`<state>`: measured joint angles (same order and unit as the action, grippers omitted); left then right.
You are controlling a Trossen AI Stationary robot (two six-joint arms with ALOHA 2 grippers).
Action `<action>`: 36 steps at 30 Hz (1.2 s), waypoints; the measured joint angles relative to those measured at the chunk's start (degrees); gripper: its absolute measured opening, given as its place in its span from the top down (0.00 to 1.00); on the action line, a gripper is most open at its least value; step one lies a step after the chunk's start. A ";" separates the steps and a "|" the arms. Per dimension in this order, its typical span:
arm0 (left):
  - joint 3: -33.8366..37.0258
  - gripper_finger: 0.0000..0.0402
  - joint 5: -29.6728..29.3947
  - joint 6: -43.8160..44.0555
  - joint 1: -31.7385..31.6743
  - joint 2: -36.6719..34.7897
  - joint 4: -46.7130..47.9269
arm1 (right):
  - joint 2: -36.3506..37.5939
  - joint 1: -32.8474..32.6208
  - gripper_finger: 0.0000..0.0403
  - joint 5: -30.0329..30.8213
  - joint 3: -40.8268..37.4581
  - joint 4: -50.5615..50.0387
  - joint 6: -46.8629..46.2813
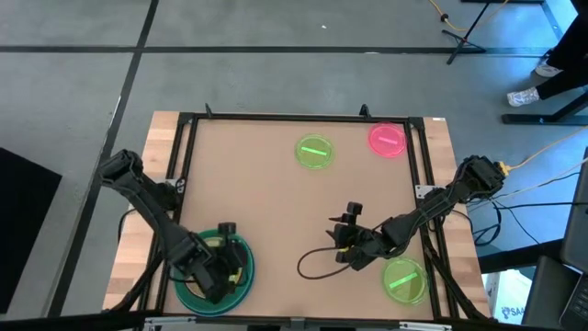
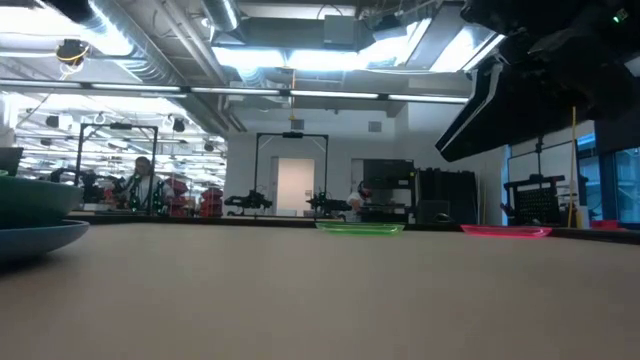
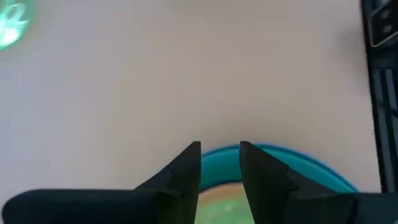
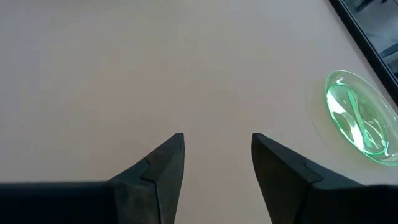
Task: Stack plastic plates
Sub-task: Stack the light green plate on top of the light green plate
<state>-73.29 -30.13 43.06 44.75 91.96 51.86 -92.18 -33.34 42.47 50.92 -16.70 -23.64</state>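
A stack of plates (image 1: pixel 241 276) sits near the table's near-left corner: a large blue plate at the bottom, a green one on it, and paler plates inside. In the low view the stack (image 2: pixel 30 222) shows at the left edge. My left gripper (image 1: pixel 224 241) hovers over the stack, open by a narrow gap; in its wrist view the blue rim (image 3: pixel 292 159) shows past the fingertips (image 3: pixel 219 148). My right gripper (image 1: pixel 349 225) is open over bare table at centre-right (image 4: pixel 217 140). Single small plates lie flat on the table: neon-green (image 1: pixel 314 152), hot-pink (image 1: pixel 387 139), neon-green (image 1: pixel 404 279).
A black cable (image 1: pixel 317 262) loops out from the right arm's wrist above the table. A black frame (image 1: pixel 303 118) borders the tabletop. The neon-green plate (image 2: pixel 360 228) and the hot-pink plate (image 2: pixel 505 231) lie toward the far edge. A small neon-green plate (image 4: pixel 364 121) shows in the right wrist view.
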 joint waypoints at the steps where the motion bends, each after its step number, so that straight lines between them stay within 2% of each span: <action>1: 1.18 0.74 0.67 -1.69 -0.47 0.02 -2.57 | 0.00 0.00 0.55 0.12 0.00 -0.10 0.17; 5: 7.93 0.74 0.99 -7.57 -2.06 0.02 -16.12 | 0.00 0.01 0.55 2.76 0.00 -1.89 1.71; 8: 13.44 0.74 0.66 -12.71 -3.43 0.07 -30.84 | 0.02 1.73 0.55 3.03 0.00 -4.34 3.24; 12: 21.46 0.74 -2.36 -21.73 -5.85 0.03 -52.16 | 0.04 6.63 0.55 1.97 0.00 -7.72 3.92; 15: 27.44 0.74 -6.23 -26.29 -7.24 0.04 -67.44 | 0.04 11.36 0.55 0.20 0.00 -7.82 8.84; 17: 30.97 0.74 -6.79 -27.21 -8.51 0.04 -75.09 | 0.04 14.61 0.55 -1.19 0.00 -6.54 13.31; 20: 34.64 0.74 -7.07 -27.07 -10.60 0.04 -80.99 | -0.68 19.93 0.55 -5.88 0.00 -4.02 19.77; 24: 36.45 0.74 -6.96 -26.71 -12.21 0.04 -83.38 | -3.59 27.31 0.55 -12.70 0.00 0.14 28.04; 30: 36.58 0.74 -6.96 -26.74 -13.27 0.04 -84.11 | -8.93 37.75 0.55 -16.24 0.00 9.70 40.03; 36: 36.58 0.74 -6.86 -27.59 -14.57 0.04 -84.15 | -11.14 45.16 0.55 -25.65 0.02 13.89 43.36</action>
<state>-36.71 -36.99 15.47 30.18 92.01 -32.29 -103.32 11.81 16.82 50.94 -2.81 19.72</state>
